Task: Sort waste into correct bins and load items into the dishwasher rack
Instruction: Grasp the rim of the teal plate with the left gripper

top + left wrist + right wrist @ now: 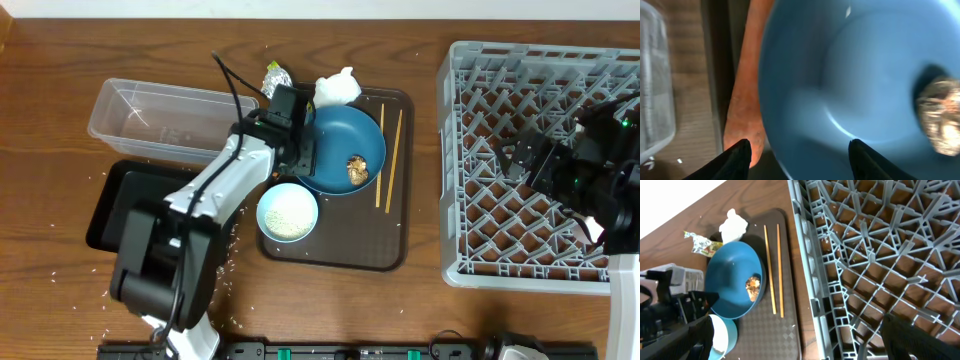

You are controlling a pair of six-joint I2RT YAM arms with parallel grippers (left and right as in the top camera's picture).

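Black fingers of the left gripper (800, 159) stand wide apart around the left rim of the dark-blue plate (840, 75), clamping nothing, mid-frame overhead; an orange carrot (745, 100) lies alongside. The right gripper (800, 345) gapes empty above the grey rack (880, 255).

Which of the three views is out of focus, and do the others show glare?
Left wrist view: very close, so the dark-blue plate, the carrot and the brown food lump are all blurred. Overhead view: sharp, evenly lit, no strong glare. Right wrist view: the dishwasher rack is sharp, without glare.
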